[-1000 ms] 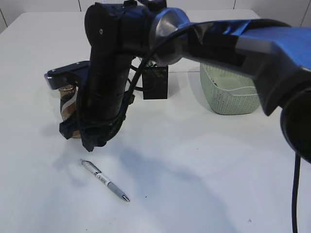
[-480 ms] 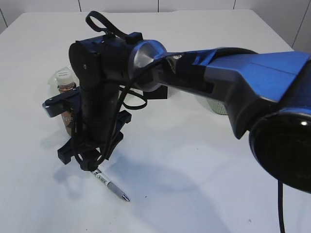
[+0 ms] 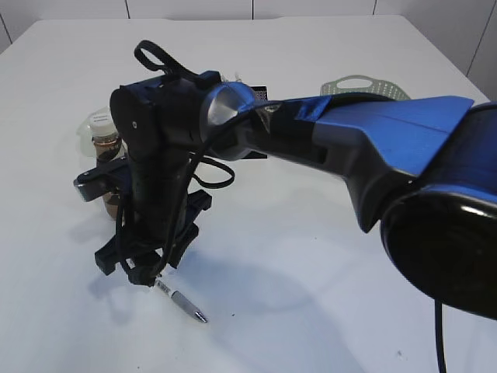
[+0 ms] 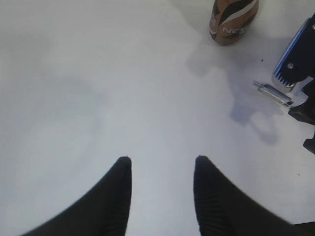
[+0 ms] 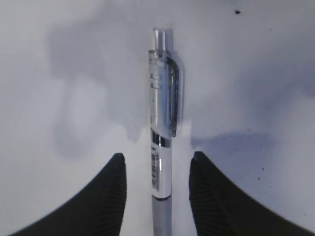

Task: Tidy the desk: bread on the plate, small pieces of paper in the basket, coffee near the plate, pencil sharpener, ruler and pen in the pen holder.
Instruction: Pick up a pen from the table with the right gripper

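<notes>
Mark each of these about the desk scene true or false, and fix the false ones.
1. The right gripper straddles the pen with open jaws. True.
2. The pen stands in the pen holder. False: it lies flat on the desk.
3. The left gripper holds the coffee bottle. False: its jaws are open and empty, with the bottle standing well beyond them.
4. The coffee bottle is upright. True.
5. The pen's clip end points away from the right wrist camera. True.
</notes>
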You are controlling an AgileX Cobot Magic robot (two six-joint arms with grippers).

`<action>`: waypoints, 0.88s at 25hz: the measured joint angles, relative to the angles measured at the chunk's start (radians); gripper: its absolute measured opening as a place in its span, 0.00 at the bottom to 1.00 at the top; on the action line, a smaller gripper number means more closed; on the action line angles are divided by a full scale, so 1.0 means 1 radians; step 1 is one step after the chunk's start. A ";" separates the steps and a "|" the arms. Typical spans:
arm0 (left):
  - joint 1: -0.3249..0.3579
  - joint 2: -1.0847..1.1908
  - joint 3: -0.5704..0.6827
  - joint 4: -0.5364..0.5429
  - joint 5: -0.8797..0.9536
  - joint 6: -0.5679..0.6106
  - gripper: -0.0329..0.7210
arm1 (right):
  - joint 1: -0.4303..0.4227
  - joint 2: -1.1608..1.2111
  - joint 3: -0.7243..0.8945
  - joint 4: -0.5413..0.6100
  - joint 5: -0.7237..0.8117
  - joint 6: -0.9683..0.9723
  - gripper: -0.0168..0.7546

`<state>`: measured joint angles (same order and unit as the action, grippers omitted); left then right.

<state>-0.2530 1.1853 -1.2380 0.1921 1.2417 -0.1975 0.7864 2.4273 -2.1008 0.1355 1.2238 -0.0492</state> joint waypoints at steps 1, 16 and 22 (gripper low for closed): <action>0.000 0.000 0.000 0.000 0.001 0.000 0.43 | 0.000 0.008 0.000 0.000 0.000 0.002 0.47; 0.000 0.000 0.000 0.000 0.002 0.010 0.43 | 0.040 0.040 -0.007 -0.056 0.000 0.007 0.47; 0.000 0.000 0.000 0.000 0.002 0.012 0.43 | 0.042 0.044 -0.007 -0.093 0.000 -0.005 0.47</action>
<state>-0.2530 1.1853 -1.2380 0.1921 1.2440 -0.1853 0.8279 2.4712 -2.1080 0.0424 1.2238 -0.0546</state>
